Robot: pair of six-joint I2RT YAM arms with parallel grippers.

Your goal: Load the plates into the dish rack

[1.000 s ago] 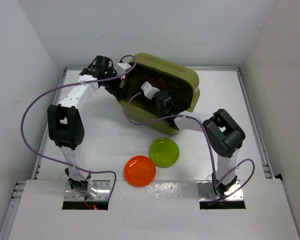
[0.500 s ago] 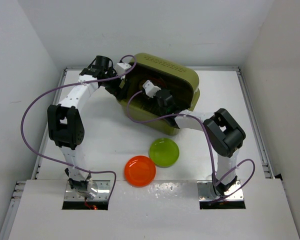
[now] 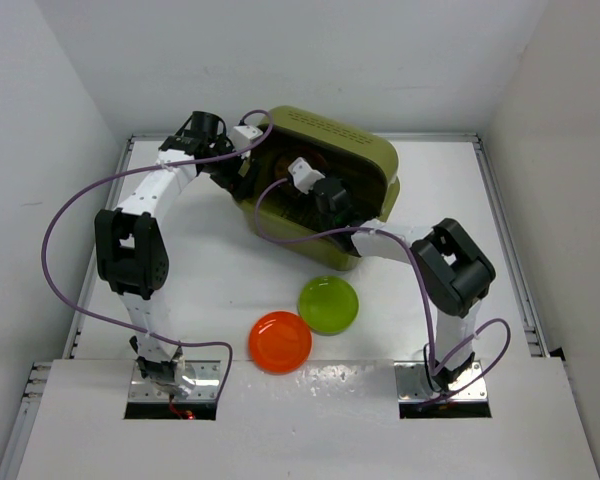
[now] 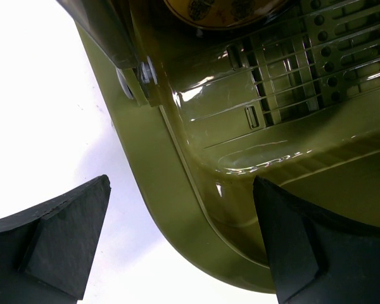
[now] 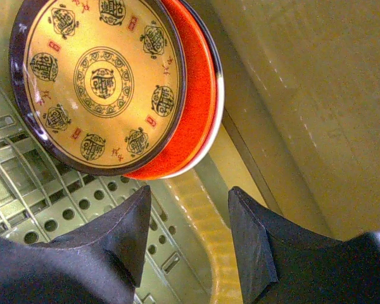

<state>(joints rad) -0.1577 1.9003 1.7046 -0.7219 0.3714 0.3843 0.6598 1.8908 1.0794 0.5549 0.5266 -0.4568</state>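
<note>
Plates in two lots: brown plate [image 5: 98,82] lies against one orange-red plate [image 5: 196,107] inside the dish rack [image 3: 370,160], upper centre of the top view. Lime green plate [image 3: 328,304] and second orange-red plate [image 3: 280,341] lie side by side on the table [image 3: 210,280], lower centre. My right tool [image 5: 189,202] is spread and empty above the rack floor. My left tool [image 4: 180,190] is spread too, with the rack's corner rim between its fingers.

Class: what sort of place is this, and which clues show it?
Probably a robotics lab cell, not a kitchen: bare white walls box in a white table with two cabled robot arms and a dish rack.
</note>
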